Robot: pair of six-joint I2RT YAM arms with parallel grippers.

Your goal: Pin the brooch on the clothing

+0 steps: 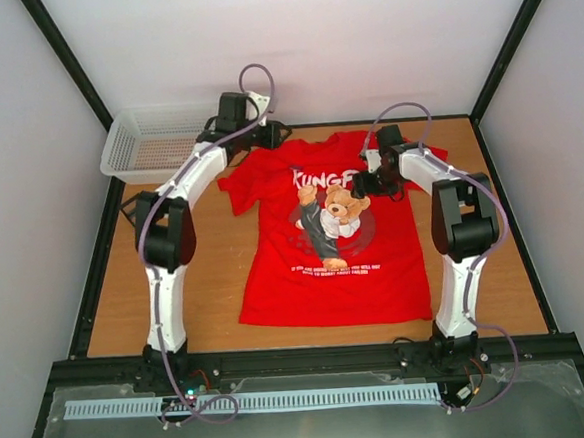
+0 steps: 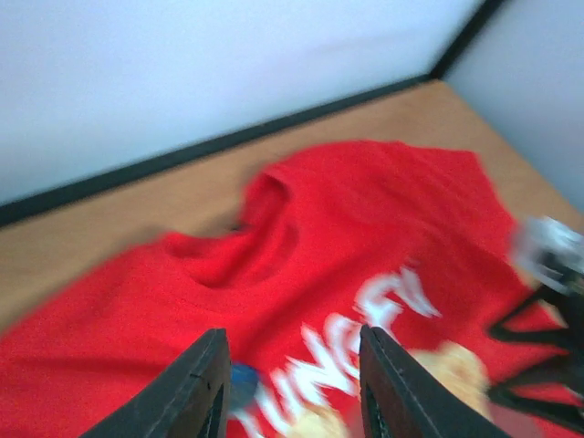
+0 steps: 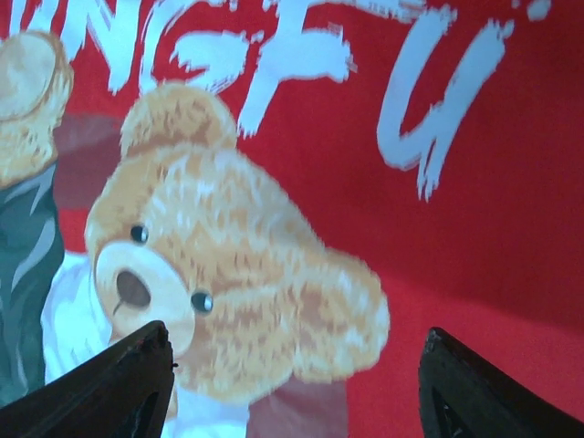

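Observation:
The red T-shirt (image 1: pixel 330 266) lies flat on the table, with white "KUNGFU" lettering and a brown bear (image 1: pixel 334 216). The view of my left wrist is blurred. In it the tiny dark-blue brooch (image 2: pixel 242 383) lies on the shirt (image 2: pixel 365 219) by the start of the lettering, just inside my left finger (image 2: pixel 196 392). My left gripper (image 2: pixel 292 401) is open and hovers over the collar area (image 1: pixel 278 136). My right gripper (image 3: pixel 301 392) is open wide and empty above the bear's head (image 3: pixel 228 265), close to the cloth (image 1: pixel 358 186).
A white mesh basket (image 1: pixel 151 144) stands at the back left, beside the left arm. The right gripper shows blurred at the right edge of the left wrist view (image 2: pixel 547 301). Black frame rails border the wooden table (image 1: pixel 206 285).

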